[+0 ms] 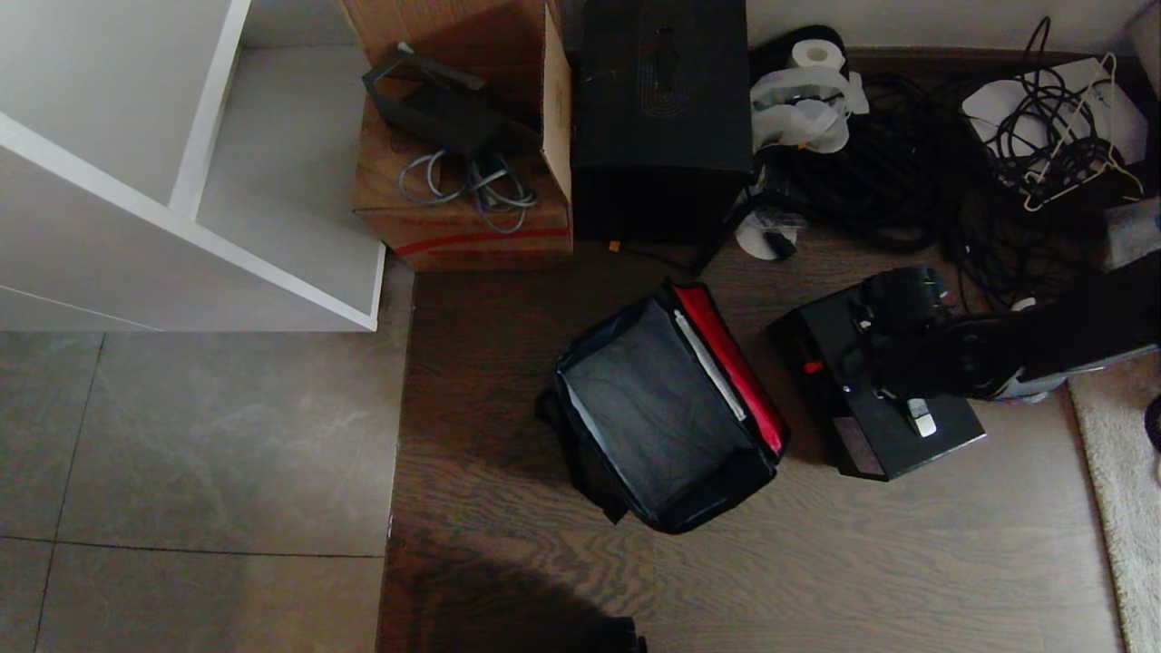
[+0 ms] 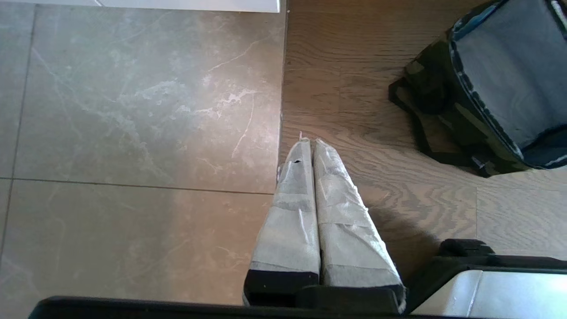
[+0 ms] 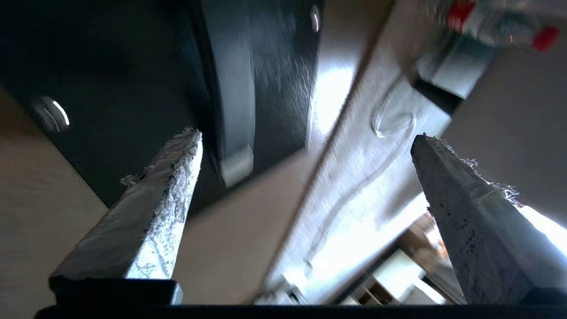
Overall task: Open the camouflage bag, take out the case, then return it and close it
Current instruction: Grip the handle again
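While the case (image 1: 875,390) lies flat on the wood floor (image 1: 508,381), long axis running from 11 to 5 o'clock, the open camouflage bag (image 1: 667,413) sits at its 9 o'clock. Above the case, the right gripper (image 3: 305,141) is spread wide, holding nothing; the left gripper (image 2: 308,144) is pressed together.

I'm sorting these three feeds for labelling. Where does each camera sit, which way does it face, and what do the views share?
Head view: on the head, facing down at the open camouflage bag and the case beside it on the wooden floor; the right gripper shows above the case.
Left wrist view: behind the shut left gripper, facing down at the floor and the bag's corner.
Right wrist view: behind the open fingers, facing the case.
Shared: bag in head and left wrist views; case in head and right wrist views.
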{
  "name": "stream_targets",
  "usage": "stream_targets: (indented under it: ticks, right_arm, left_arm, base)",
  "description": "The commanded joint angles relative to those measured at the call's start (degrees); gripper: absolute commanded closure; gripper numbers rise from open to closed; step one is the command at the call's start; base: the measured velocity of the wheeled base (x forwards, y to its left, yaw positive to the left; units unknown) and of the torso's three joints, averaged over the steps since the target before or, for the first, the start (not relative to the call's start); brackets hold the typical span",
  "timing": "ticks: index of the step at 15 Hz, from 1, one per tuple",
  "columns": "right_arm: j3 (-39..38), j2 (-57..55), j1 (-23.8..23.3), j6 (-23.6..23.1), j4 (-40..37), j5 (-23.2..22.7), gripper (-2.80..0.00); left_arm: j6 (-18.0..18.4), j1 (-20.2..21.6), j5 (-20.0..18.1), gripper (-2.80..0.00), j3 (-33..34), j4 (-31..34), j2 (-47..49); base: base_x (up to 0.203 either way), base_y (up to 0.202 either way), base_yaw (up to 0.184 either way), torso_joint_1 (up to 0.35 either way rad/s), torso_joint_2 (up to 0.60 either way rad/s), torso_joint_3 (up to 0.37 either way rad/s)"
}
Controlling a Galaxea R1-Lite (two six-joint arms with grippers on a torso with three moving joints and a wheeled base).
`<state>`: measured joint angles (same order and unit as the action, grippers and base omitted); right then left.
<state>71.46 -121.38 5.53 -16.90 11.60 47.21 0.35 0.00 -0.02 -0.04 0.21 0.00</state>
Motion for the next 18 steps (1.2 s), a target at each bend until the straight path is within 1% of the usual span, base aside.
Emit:
stream_targets:
  ticks: [1, 8, 12, 14, 16, 18]
  right_arm:
    - [1.4, -2.3, 0.6, -0.3, 1.6, 0.2, -2.80]
    - [6.7, -6.6, 0.5, -0.7, 1.7, 0.5, -2.80]
    - [10.3, -8.2, 0.1, -2.5, 1.8, 0.4, -2.80]
    - [11.9, -9.0, -1.6, -5.1, 3.1, 0.4, -2.80]
    - [12.7, -9.5, -3.8, -8.5, 7.2, 0.4, -2.80]
    - [13.2, -9.8, -6.3, -11.6, 9.5, 0.4, -2.80]
  left_arm:
    - [0.0, 0.0, 0.0, 0.00, 0.0, 0.1, 0.1]
    - [0.0, 0.0, 0.0, 0.00, 0.0, 0.0, 0.0]
    - [0.0, 0.0, 0.0, 0.00, 0.0, 0.0, 0.0]
    - [0.0, 0.0, 0.0, 0.00, 0.0, 0.0, 0.0]
    - [0.0, 0.0, 0.0, 0.00, 0.0, 0.1, 0.0]
    - [0.0, 0.0, 0.0, 0.00, 0.0, 0.1, 0.0]
  base:
    - [0.000, 0.000, 0.000, 0.000, 0.00, 0.000]
    - [0.000, 0.000, 0.000, 0.000, 0.00, 0.000]
    - [0.000, 0.000, 0.000, 0.000, 0.00, 0.000]
    - [0.000, 0.000, 0.000, 0.000, 0.00, 0.000]
    - [0.000, 0.000, 0.000, 0.000, 0.00, 0.000]
    - [0.000, 0.000, 0.000, 0.000, 0.00, 0.000]
